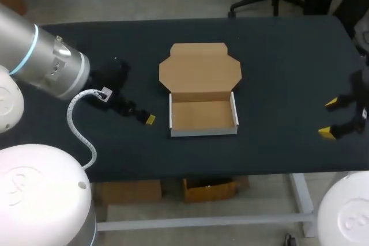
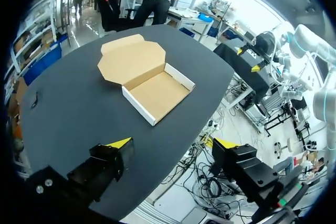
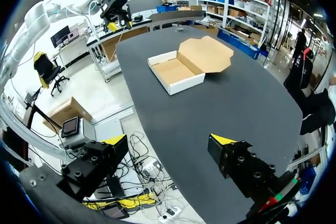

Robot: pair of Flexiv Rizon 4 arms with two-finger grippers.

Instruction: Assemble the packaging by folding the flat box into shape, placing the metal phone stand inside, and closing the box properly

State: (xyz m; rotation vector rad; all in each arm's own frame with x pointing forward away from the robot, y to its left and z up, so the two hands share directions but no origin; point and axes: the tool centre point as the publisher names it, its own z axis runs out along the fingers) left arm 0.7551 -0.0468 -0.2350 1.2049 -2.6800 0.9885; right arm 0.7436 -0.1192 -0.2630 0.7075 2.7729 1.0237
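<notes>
Head view: box (image 1: 203, 113) mid-counter (image 1: 277, 56), folded up, lid (image 1: 199, 67) flat behind, nothing inside. Wrist views: likely stand at table's far left end. Left pincer (image 2: 173, 143) wide, near box; right pincer (image 1: 328, 118) wide, well apart. Fetch stand first, lay it flat inside, then fold lid.

Place: robotics lab | evidence: 2 robot arms, left arm (image 1: 40, 56) and right arm (image 1: 346, 211), flank black-topped table (image 1: 277, 67) on metal frame | coiled cable (image 1: 78, 125) hangs off left arm.
</notes>
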